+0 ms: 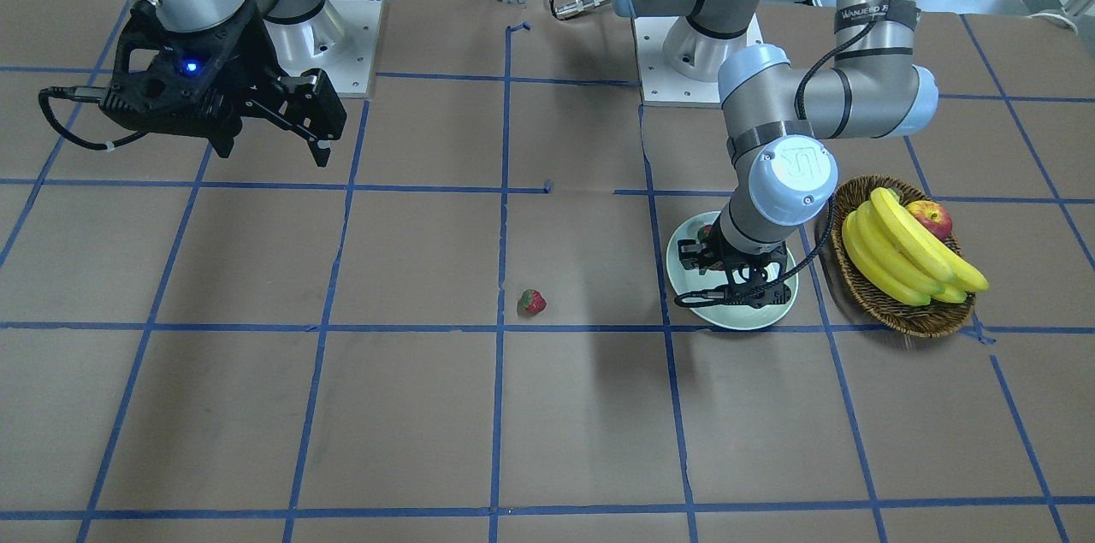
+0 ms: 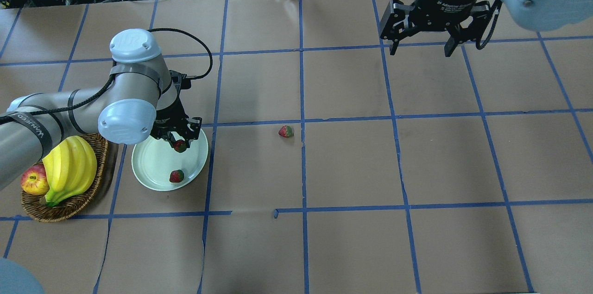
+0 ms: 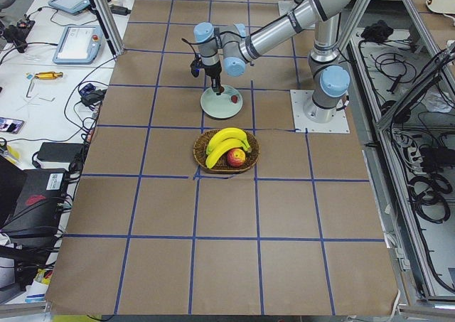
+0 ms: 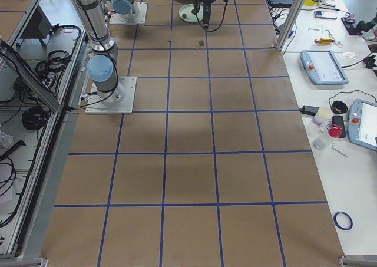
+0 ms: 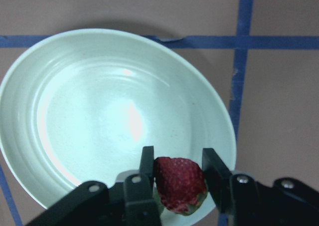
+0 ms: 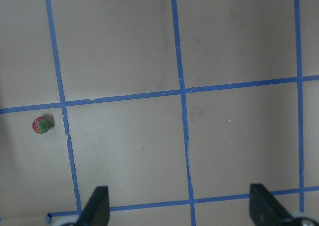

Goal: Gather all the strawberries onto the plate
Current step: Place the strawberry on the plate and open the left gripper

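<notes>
Fruit sits at the far left: bananas [image 2: 69, 169] and an apple [image 2: 33, 179] in a wicker basket [image 2: 65, 213]. Leave those alone.

Next to the basket is the green plate [image 2: 150, 164]. One strawberry [image 2: 176, 176] lies in it, near the rim. The left jaws hang over the plate's other side and pinch a second strawberry [image 5: 180, 183] by its sides. That berry is over the plate but close to its edge, with the table [image 2: 352, 169] just past it.

So I think the job now is to put it down. A good way is to slide a little toward the middle of the plate first, go low, then spread the jaws slowly. A berry dropped from high up may bounce or roll off the shallow rim. Keep away from the berry lying there, so it does not get bumped out.

Further right, a third strawberry [image 2: 286, 131] lies alone on the table, by a blue tape line [image 2: 301, 146], well apart from the plate. It needs picking up after this.

At the far right, the right jaws are spread wide, hold nothing, and hang high over the table.
</notes>
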{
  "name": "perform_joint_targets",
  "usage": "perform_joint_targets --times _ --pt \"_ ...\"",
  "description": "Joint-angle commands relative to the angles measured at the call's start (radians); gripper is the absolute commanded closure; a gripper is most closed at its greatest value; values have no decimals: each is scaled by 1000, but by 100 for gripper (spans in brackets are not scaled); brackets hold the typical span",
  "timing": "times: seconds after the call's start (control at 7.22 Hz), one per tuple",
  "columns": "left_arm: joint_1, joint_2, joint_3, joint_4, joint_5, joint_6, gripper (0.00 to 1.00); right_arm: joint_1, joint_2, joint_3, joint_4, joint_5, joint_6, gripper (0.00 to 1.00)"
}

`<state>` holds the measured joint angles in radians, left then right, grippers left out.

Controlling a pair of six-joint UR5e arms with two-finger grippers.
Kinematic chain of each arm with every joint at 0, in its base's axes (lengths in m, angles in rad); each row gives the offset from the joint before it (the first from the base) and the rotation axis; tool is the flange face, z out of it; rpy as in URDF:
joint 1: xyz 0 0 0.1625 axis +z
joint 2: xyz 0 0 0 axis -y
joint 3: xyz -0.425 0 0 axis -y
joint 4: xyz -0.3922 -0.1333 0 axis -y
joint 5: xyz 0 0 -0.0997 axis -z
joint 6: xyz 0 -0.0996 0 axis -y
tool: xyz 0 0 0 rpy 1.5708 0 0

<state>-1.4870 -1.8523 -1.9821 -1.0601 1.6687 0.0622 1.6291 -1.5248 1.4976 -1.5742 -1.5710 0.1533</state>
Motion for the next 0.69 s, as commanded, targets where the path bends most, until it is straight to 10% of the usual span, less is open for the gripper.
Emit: perform_joint_targets --times 0.0,0.14,0.55 --pt "8 -16 -37 43 -3 -4 15 0 0 1 -1 0 0 0" --pt "4 -9 -29 45 -3 -1 0 0 0 3 -1 0 0 0" --pt "-152 -14 64 52 -23 -146 0 2 -2 3 0 2 0 0"
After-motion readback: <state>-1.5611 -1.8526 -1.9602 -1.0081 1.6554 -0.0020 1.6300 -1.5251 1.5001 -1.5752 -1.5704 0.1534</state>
